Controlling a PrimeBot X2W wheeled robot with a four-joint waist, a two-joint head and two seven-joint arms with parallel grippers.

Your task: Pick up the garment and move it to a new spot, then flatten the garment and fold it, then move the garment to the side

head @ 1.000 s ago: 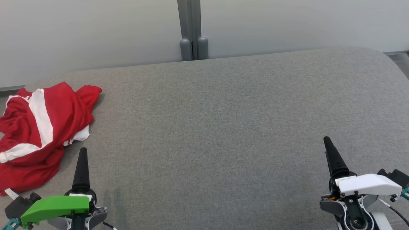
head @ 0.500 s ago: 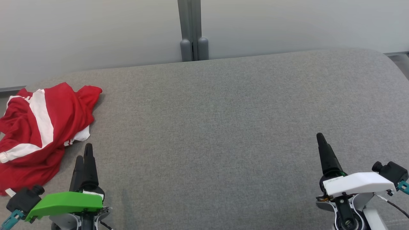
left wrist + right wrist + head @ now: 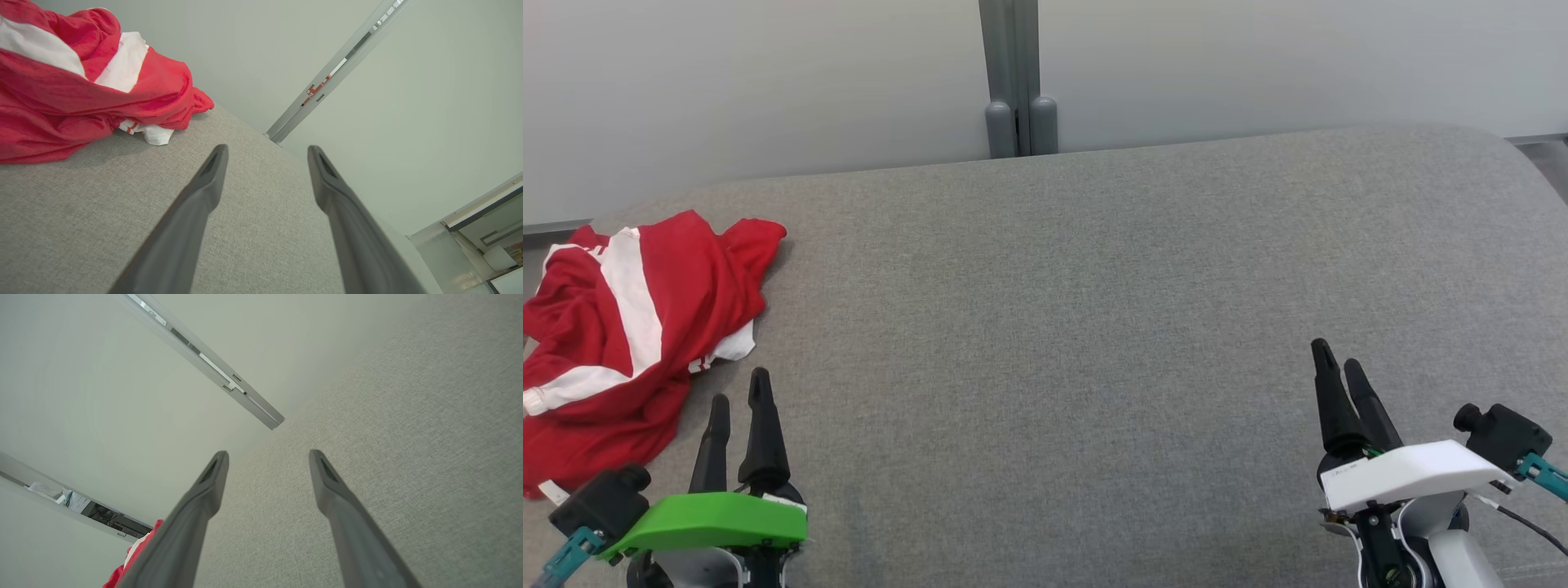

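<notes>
Your garment (image 3: 637, 327) is a crumpled red heap with white stripes. It lies at the far left of the grey surface (image 3: 1094, 327), by the back left corner and reaching down along the left edge. It is bunched into loose folds, not flat, and a small white tag (image 3: 554, 492) pokes out at its near end. It lies free of both grippers.

Your left gripper (image 3: 739, 388) sits at the lower left of the head view, just beside the garment's near right edge, apart from the cloth. Its fingers point away from you, toward the wall. They are spread, and between them is bare grey fabric. In the left wrist view the garment lies up and to the left of the fingers, with a strip of surface between cloth and fingers. The tips do not touch the surface. A green cover (image 3: 711, 523) caps that wrist.

Your right gripper (image 3: 1337, 354) is at the lower right, well apart from the garment, over bare surface. Its fingers are released too, spread apart and empty. A white cover (image 3: 1409, 474) caps that wrist. In the right wrist view a sliver of red shows at the bottom left, beside one finger.

Behind the surface stands a pale wall (image 3: 768, 82) with a grey post (image 3: 1017, 82) at its middle.
</notes>
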